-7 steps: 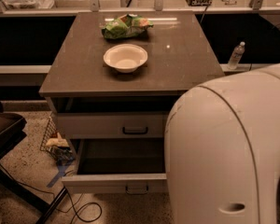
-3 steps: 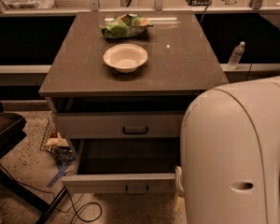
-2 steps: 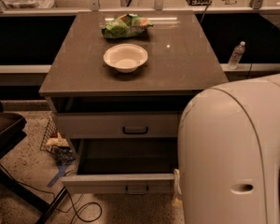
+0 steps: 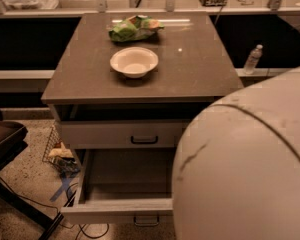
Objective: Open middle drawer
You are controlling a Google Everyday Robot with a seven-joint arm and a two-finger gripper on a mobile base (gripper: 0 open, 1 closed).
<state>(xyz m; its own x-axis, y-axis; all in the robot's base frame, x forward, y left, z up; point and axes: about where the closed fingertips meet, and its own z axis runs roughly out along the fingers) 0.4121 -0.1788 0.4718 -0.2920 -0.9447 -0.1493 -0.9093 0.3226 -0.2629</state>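
A grey cabinet with a brown countertop fills the view. The middle drawer stands pulled well out and looks empty, below the taller top drawer. The robot's pale arm housing hides the drawer's right side. The gripper is out of sight, and whether it is apart or closed cannot be told. Risks: the bulky arm could knock the open drawer, or a further pull could overrun its runners. A white bowl and a green snack bag sit on top, with a water bottle beyond. No writing is readable.
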